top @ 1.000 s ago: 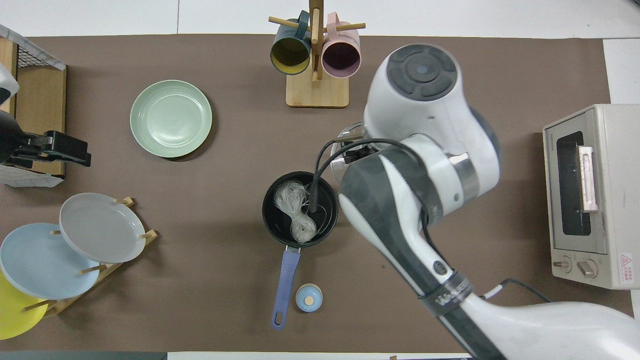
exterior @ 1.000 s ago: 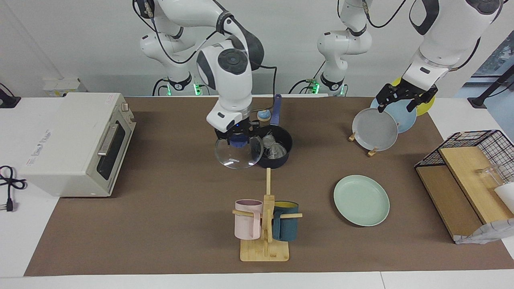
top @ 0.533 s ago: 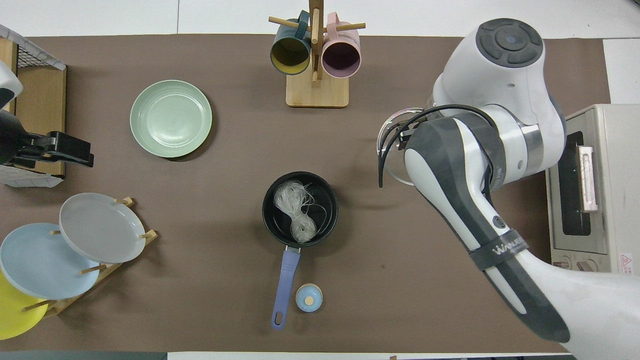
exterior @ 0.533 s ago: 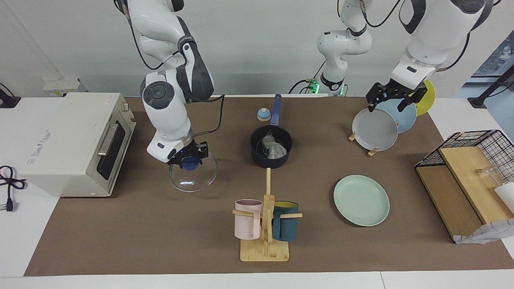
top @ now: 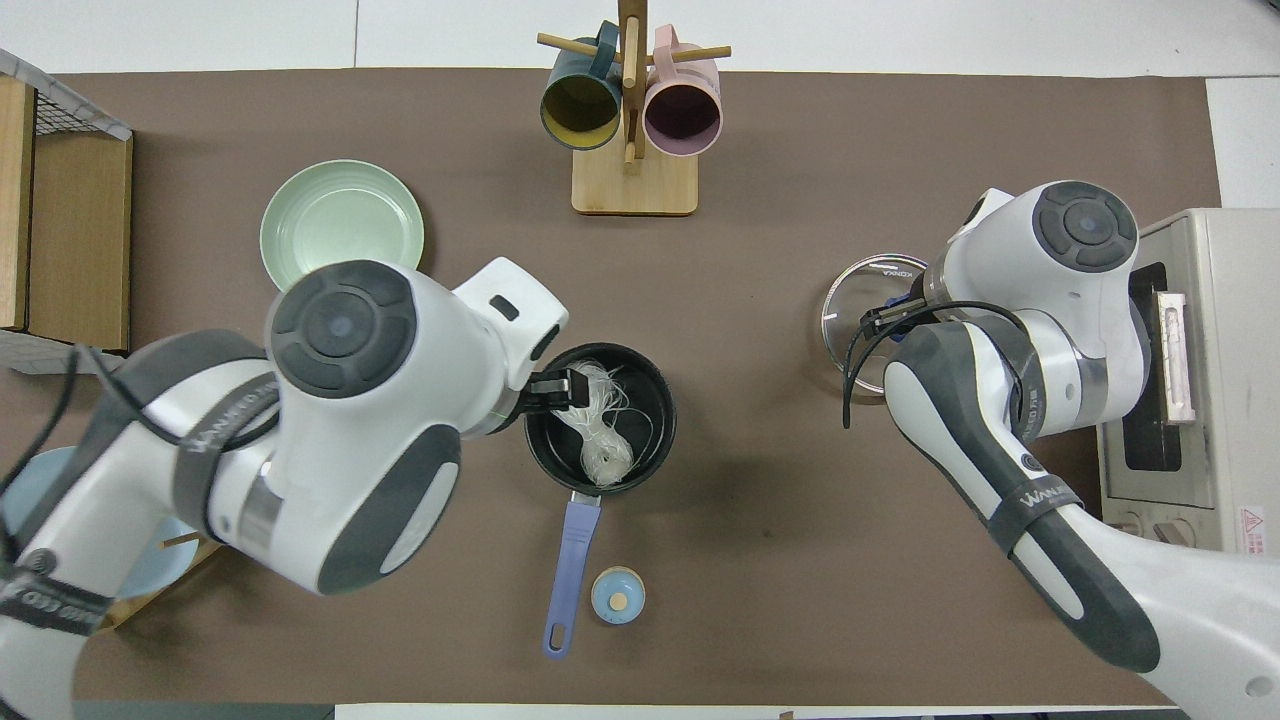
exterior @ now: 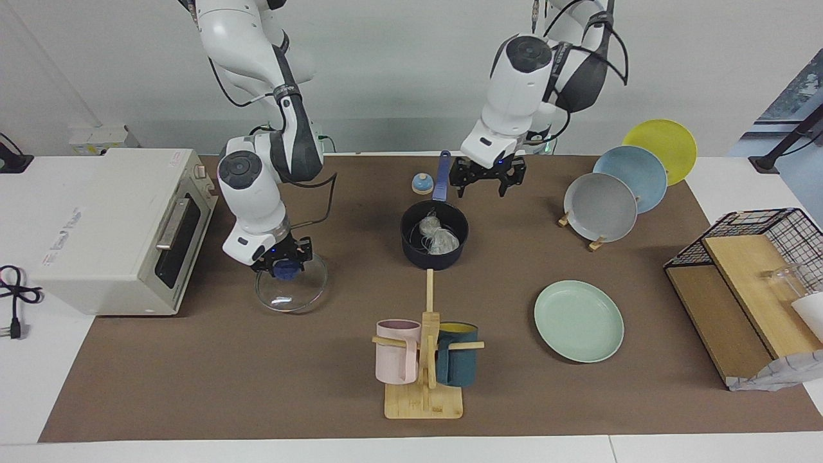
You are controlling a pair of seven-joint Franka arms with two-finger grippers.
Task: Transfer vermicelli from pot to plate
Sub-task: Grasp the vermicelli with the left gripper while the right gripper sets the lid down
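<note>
nearest the robots, the left gripper (exterior: 487,182) hangs in the air over the pot's rim, fingers spread wide and holding nothing, well clear of the contents. under it the navy pot (exterior: 429,260) sits mid-tabletop, uncovered, blue handle pointing toward the robots. the vermicelli (exterior: 436,237) lies inside it, a whitish bundle of bare, loose strands.

toward the right arm's end, in front of the toaster oven (exterior: 116,225), the right gripper (exterior: 283,265) has its fingers pinched on the blue knob of the glass lid (exterior: 290,297), which seems to sit on the tabletop.

farther out, the mint-green plate (exterior: 578,321) lies bare toward the left arm's end, beside the mug tree (exterior: 424,360).

so i'd say the lid is out of the way and the pick-up is the step in hand. next, the left gripper needs to drop straight into the pot, close on the noodles without catching the rim, lift, and carry it out over the plate.
</note>
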